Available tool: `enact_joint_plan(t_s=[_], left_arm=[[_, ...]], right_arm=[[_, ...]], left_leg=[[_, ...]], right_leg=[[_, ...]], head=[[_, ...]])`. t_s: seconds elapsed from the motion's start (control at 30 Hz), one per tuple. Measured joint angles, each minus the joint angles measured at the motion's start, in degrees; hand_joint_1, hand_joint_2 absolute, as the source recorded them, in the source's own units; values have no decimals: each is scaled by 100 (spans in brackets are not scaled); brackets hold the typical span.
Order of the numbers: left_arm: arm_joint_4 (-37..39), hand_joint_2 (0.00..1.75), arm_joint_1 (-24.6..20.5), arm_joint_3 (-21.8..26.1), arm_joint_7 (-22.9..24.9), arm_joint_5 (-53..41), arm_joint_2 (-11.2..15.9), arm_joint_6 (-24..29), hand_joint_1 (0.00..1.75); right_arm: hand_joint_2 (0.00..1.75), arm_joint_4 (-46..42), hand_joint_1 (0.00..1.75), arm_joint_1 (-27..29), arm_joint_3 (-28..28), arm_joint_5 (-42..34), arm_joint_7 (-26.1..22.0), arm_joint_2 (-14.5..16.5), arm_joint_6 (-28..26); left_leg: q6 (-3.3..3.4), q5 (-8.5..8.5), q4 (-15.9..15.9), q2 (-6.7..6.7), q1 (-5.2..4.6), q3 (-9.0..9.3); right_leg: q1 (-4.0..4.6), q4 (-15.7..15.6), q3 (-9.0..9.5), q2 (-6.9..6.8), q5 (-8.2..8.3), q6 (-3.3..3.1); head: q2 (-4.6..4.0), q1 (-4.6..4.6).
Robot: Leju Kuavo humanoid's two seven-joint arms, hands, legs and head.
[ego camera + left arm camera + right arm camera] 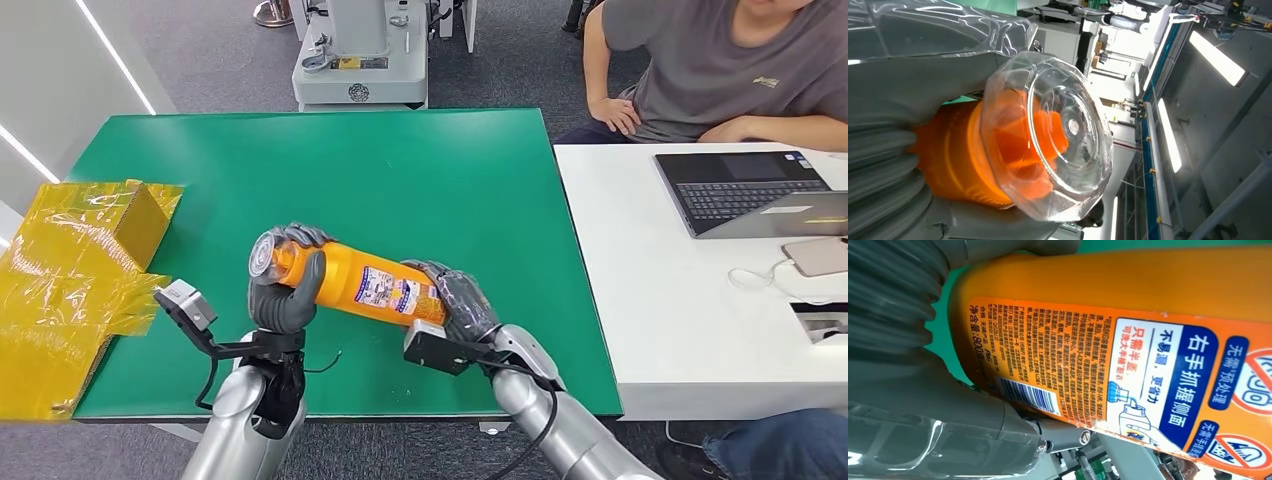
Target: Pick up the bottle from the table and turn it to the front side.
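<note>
An orange bottle [365,283] with a clear faceted cap [263,254] lies on its side over the green table [400,170], held at both ends. My left hand [285,290] grips the cap end, thumb across the orange neck. My right hand [462,302] holds the base end. A printed label with a barcode and small text faces up [395,290]. The left wrist view looks straight onto the clear cap [1068,135] and the orange neck [955,160]. The right wrist view shows the label's back panel [1128,375] close up, beside my right hand [913,390].
Crumpled yellow film over a cardboard box [75,270] covers the table's left edge. A white table [680,330] with a laptop [750,190] and a phone [818,256] stands to the right, where a person [720,70] sits. A grey machine [360,55] stands behind the green table.
</note>
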Motion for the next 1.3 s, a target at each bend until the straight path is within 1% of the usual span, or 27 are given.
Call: enact_joint_plan(t_s=[0.03, 0.17, 0.4, 0.63, 0.73, 0.83, 0.9, 1.1, 1.3], left_arm=[[-1, 175, -1, 0, -1, 7, -11, -2, 175], [-1, 175, 2, 7, -1, 9, -22, 9, 175], [-1, 175, 4, 44, -3, 9, -21, 34, 175], [-34, 175, 13, 139, -35, 28, -21, 100, 175], [-91, 175, 49, 172, -37, 21, -16, 184, 175], [-140, 175, 142, 197, -52, -16, 9, 263, 175], [-188, 175, 199, 211, -95, -52, 30, 319, 175], [-402, 175, 315, 266, -179, -104, 87, 463, 175], [-701, 175, 416, 366, -208, -219, 131, 678, 175]], right_arm=[[175, 0, 0, 0, 1, -4, 32, 9, -13], [175, 0, 0, 0, 5, -11, 241, 54, -96], [175, -54, 0, 25, 3, -136, 425, 114, -230], [175, -529, 0, 187, -34, -239, 623, 118, -397], [175, -897, 0, 338, -107, -513, 613, 118, -479], [175, -1448, 0, 585, -265, -1175, 468, 118, -402], [175, -1877, 0, 803, -369, -1471, 377, 117, -421], [175, -3042, 0, 1322, -598, -1767, 230, 102, -819], [175, -3667, 0, 1742, -775, -1826, 196, 91, -1240]], left_leg=[[0, 0, 0, 0, 0, 0], [0, 0, 0, 0, 0, 0], [0, 0, 0, 0, 0, 0], [0, 0, 0, 0, 0, -1], [0, 0, 0, 0, 0, -1], [0, -1, -1, 0, 0, -2], [0, -1, -1, -1, 0, -5], [0, -1, -1, 0, 0, -7], [0, -1, -2, 0, 0, -7]], right_leg=[[0, 0, 0, 0, 0, 0], [0, 0, 0, 0, 0, 0], [0, 0, 0, 0, 0, 0], [0, 0, 0, -1, 0, 0], [0, 0, -1, -1, -1, 1], [0, -1, -3, -1, -2, 1], [0, -1, -5, -1, -2, 1], [0, -1, -8, 0, -3, 1], [0, -1, -7, 0, -3, 1]], head=[[0, 0], [0, 0], [0, 0], [0, -1], [0, 0], [0, 0], [0, 1], [0, 1], [0, 1]])
